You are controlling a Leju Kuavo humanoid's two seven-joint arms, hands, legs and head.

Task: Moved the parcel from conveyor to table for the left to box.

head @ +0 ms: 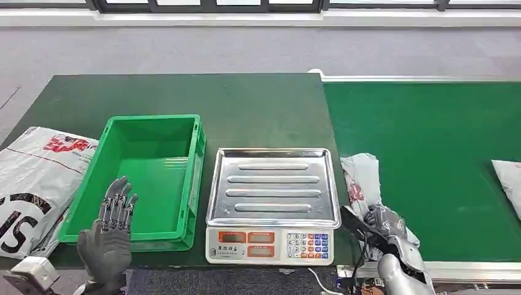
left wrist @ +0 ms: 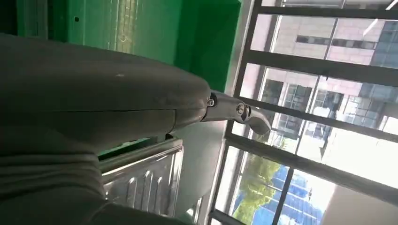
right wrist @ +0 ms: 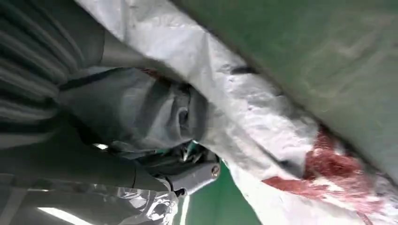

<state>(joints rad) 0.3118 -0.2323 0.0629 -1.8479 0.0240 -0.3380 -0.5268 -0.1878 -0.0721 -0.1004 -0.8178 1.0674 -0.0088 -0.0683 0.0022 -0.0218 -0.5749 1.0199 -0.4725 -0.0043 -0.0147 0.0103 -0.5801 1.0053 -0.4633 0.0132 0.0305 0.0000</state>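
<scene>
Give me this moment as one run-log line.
right hand: grips grey parcel at conveyor edge | left hand: open, in front of green box | scale: tray bare | table

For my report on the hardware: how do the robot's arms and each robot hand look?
The left robot hand has a grey ribbed cover and darker segmented fingers. The right robot hand has dark fingers on a silver metal arm. The left thumb is thick and grey.

Grey parcel [head: 364, 184] w/ red print, crumpled, on green conveyor [head: 430, 160] edge, near end gripped by right hand [head: 387, 236]
</scene>
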